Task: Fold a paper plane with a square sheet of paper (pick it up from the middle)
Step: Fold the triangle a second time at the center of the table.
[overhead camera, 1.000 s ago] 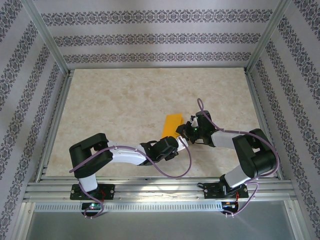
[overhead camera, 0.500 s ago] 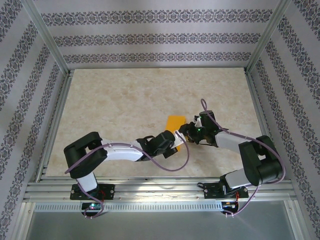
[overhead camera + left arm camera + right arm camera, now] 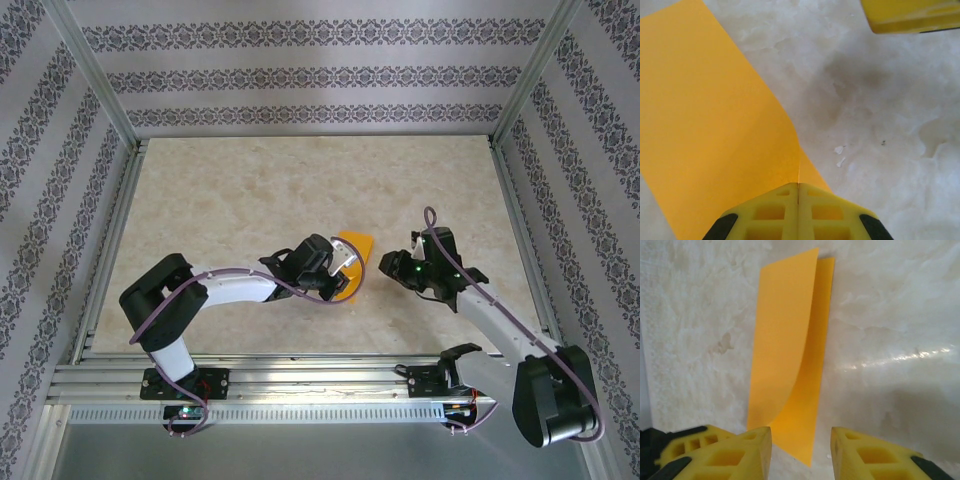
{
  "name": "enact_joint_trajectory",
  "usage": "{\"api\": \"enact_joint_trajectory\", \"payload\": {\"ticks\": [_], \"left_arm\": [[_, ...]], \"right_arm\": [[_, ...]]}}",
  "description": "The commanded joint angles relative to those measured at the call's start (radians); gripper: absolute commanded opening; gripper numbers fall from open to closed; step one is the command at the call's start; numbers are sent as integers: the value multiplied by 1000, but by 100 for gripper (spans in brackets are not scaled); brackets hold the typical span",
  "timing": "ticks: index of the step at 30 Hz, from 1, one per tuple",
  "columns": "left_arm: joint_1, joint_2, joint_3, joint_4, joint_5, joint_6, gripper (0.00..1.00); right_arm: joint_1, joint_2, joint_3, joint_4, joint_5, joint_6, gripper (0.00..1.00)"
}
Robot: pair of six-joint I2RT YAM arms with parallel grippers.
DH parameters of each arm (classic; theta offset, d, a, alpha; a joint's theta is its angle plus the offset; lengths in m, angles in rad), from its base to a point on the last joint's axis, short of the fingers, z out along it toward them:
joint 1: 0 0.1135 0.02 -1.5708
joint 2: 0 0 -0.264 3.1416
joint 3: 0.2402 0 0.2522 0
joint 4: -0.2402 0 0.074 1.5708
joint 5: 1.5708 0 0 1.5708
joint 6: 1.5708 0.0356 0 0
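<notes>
The square sheet of paper [image 3: 357, 247], folded over into a narrow orange strip, is seen lying on the marbled table [image 3: 230, 200] between the two arms. Its upper flap is curled slightly off the lower one. One end is pinched by the left gripper [image 3: 798, 197], whose fingers are pressed together on the paper. The right gripper [image 3: 801, 442] is held near the sheet without touching it, fingers spread, with nothing clasped.

Bright, even light, soft shadows, a glare streak across the tabletop [image 3: 900, 357]
</notes>
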Motion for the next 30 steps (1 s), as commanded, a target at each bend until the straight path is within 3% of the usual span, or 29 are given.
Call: {"api": "enact_joint_trajectory", "payload": {"ticks": [1, 7, 15, 22, 25, 30], "left_arm": [[21, 15, 37, -45, 95, -73, 0], [33, 46, 36, -28, 110, -157, 0], [34, 101, 34, 38, 120, -287, 0], [33, 32, 29, 15, 115, -465, 0], [30, 22, -5, 88, 90, -524, 0], [20, 16, -4, 104, 65, -589, 0]], "right_arm": [[-1, -19, 10, -108, -18, -63, 32], [6, 57, 2, -82, -133, -51, 17], [33, 167, 32, -91, -146, -62, 12], [54, 175, 11, -106, -180, 33, 9], [85, 177, 15, -95, -137, 33, 9], [127, 250, 71, -84, -225, 76, 9]]}}
